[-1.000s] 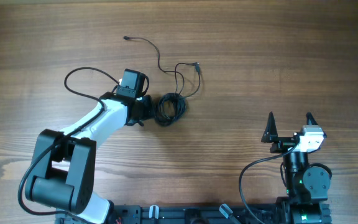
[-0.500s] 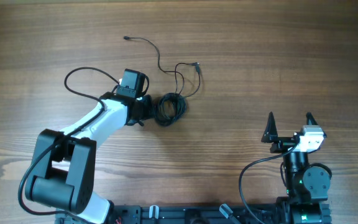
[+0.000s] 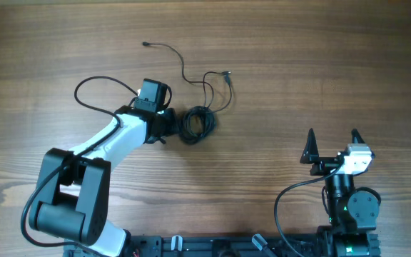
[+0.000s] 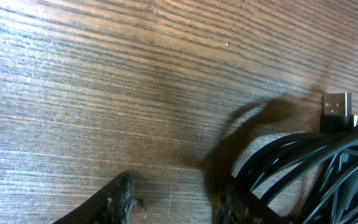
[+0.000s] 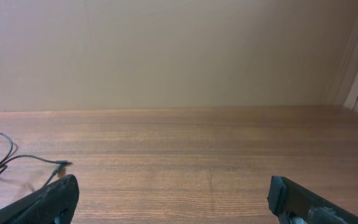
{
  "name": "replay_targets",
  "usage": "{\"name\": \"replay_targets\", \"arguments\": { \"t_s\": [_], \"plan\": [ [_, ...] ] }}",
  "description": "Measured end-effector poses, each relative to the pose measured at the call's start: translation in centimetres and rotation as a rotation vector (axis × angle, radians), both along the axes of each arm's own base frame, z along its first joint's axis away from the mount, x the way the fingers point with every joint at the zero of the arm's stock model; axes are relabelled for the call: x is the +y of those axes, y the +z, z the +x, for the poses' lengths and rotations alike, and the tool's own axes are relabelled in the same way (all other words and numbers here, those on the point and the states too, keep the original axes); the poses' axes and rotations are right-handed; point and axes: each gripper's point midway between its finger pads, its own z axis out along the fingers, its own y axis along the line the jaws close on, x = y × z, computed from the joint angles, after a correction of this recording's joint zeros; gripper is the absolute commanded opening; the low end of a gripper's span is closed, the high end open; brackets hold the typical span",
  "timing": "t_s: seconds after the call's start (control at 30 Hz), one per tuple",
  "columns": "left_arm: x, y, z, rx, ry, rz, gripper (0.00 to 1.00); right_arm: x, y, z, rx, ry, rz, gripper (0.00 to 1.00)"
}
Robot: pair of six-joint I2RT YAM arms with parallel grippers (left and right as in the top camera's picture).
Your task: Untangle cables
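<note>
Your cables [image 3: 191, 131] lie on the worktop [image 3: 334, 57], a seemingly light, limp coil [image 4: 309, 155] just right of your part-open, empty left jaws and a loose cord [image 3: 205, 84] far of it, so pinch one strand near its plug [image 4: 337, 107], not the bundle, while your right jaws stand wide, empty.

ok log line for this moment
left gripper: open, beside coiled cable | right gripper: open, holding nothing
</note>
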Motion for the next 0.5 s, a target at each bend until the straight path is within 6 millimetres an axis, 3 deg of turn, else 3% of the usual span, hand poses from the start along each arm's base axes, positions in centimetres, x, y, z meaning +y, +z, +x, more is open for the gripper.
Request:
{"name": "replay_targets", "arguments": {
  "t_s": [0.07,0.1,0.13,0.27,0.37,0.5],
  "plan": [
    [0.0,0.0,0.1,-0.002,0.000,-0.001,0.49,0.0,0.0,0.0,0.000,0.000,0.000,1.00],
    [0.0,0.0,0.1,-0.003,0.000,-0.001,0.30,0.0,0.0,0.0,0.000,0.000,0.000,1.00],
    [0.0,0.0,0.1,-0.003,0.001,-0.001,0.04,0.0,0.0,0.0,0.000,0.000,0.000,1.00],
    [1.6,0.0,0.6,0.016,0.048,0.004,0.04,0.0,0.0,0.0,0.000,0.000,0.000,1.00],
    [2.9,1.1,1.6,0.018,0.094,-0.019,0.04,0.0,0.0,0.0,0.000,0.000,0.000,1.00],
    [4.6,4.3,2.9,-0.037,0.146,-0.049,0.18,0.0,0.0,0.0,0.000,0.000,0.000,1.00]
  ]
}}
